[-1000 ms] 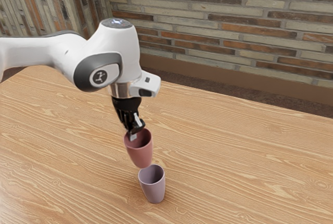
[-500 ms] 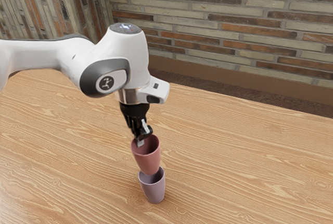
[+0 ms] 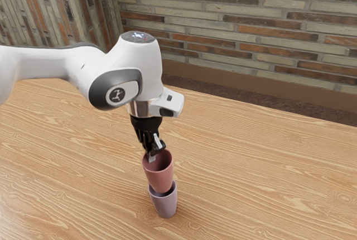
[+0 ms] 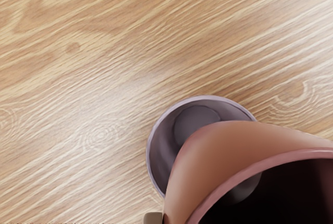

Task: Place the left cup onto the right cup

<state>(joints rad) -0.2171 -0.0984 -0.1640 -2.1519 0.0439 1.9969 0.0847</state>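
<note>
A dusty-pink cup (image 3: 158, 172) hangs upright from my gripper (image 3: 154, 152), whose black fingers are shut on its rim. Its base sits in the mouth of a lilac cup (image 3: 164, 201) that stands on the wooden table (image 3: 268, 167). In the wrist view the pink cup (image 4: 234, 177) looms large and close under the hand, and the lilac cup (image 4: 171, 135) lies just beneath it, its open mouth and inner floor partly showing past the pink cup's side.
A brick wall (image 3: 251, 22) runs behind the table's far edge. Bare wooden tabletop stretches around both cups on all sides.
My hand has moved toward the exterior view's right and down with the pink cup. The cup went from hanging above and beside the lilac cup to having its base in the lilac cup's mouth.
</note>
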